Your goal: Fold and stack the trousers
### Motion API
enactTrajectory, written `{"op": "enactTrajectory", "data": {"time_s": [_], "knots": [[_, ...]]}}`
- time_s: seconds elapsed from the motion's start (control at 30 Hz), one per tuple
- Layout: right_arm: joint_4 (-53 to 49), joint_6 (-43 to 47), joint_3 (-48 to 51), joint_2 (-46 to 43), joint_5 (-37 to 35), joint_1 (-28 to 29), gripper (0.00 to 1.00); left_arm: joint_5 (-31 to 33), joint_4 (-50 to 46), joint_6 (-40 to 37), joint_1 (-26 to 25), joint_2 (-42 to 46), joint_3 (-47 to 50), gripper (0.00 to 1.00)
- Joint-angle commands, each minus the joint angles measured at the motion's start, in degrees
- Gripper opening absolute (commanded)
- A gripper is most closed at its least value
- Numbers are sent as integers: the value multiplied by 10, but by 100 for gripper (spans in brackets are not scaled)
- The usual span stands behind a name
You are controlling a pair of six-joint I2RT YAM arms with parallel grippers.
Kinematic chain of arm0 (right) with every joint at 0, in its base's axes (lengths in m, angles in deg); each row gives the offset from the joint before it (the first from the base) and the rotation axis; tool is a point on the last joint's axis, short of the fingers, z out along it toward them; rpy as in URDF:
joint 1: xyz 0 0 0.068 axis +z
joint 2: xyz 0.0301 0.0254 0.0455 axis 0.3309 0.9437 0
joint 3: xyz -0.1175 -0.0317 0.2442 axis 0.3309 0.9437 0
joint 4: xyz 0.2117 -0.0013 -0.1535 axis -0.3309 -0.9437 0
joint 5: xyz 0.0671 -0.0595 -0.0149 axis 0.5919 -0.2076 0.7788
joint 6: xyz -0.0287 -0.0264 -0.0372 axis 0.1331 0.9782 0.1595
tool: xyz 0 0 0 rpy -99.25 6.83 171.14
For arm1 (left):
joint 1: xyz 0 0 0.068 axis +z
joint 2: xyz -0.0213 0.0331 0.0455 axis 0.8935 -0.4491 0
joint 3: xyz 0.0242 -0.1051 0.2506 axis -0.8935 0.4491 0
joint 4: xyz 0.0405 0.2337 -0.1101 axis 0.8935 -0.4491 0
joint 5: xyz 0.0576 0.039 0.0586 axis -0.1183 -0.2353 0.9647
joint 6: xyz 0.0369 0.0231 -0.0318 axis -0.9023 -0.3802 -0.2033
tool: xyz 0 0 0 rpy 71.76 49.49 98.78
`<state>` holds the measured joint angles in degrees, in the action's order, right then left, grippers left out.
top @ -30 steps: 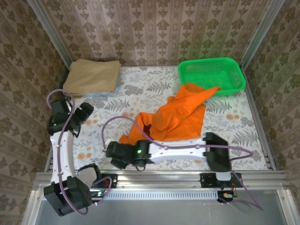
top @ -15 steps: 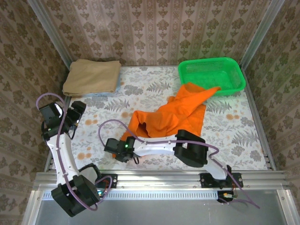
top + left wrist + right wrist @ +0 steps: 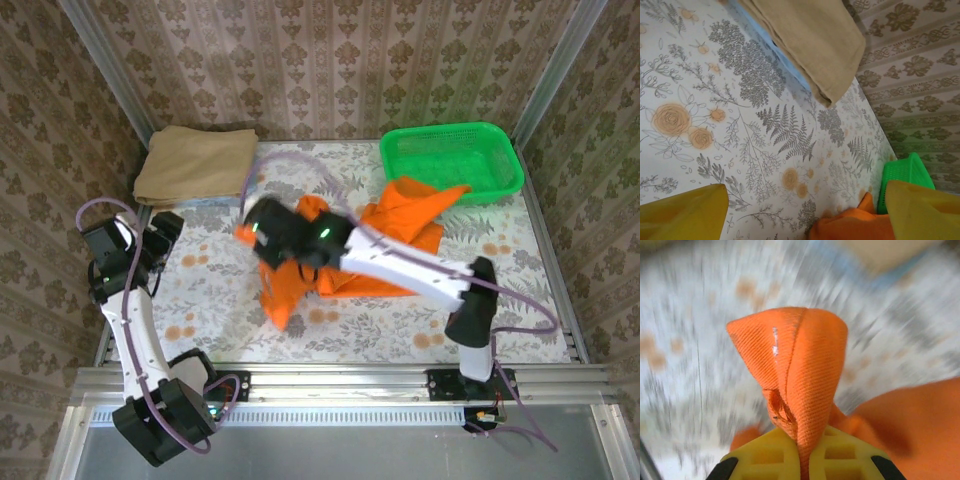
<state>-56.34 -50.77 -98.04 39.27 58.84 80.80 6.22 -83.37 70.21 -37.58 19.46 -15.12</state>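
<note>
Up top, above the near edge: looks down over the table [image 3: 200,290]. Left wrist: low, faces across toward tan cloth [image 3: 810,45] and green basket [image 3: 905,177], both shared with overhead. Right wrist: jammed up against the trousers [image 3: 800,365].

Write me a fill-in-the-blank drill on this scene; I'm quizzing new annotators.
1. The right jaws are shut on the trousers, coloured ___.
2. The left jaws stand ___, holding nothing.
3. The basket at the table's far right is ___.
4. The folded tan cloth lies at the far ___ corner.
Missing: orange; open; green; left.
</note>
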Motion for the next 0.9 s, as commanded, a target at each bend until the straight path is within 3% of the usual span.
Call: {"op": "enactTrajectory", "data": {"time_s": [0.0,0.2,0.3,0.43,0.57,0.73,0.87], "knots": [[-60,44,-129,-40,-59,-10,0,-26,48,7,-27,12,19,81],[-119,75,-391,-3,-63,-2,0,18,148,-27,-244,9,48,88],[-123,98,-455,13,-98,4,0,46,195,-40,-344,22,83,95],[-100,118,-428,2,-158,-4,0,103,201,-59,-452,80,114,100],[-95,101,-376,-24,-141,-27,0,123,242,-45,-515,172,136,100],[-92,64,-303,-51,-102,-49,0,66,361,-19,-606,150,135,100],[-37,30,-168,-110,-73,-69,0,57,443,-8,-645,97,135,100]]}}
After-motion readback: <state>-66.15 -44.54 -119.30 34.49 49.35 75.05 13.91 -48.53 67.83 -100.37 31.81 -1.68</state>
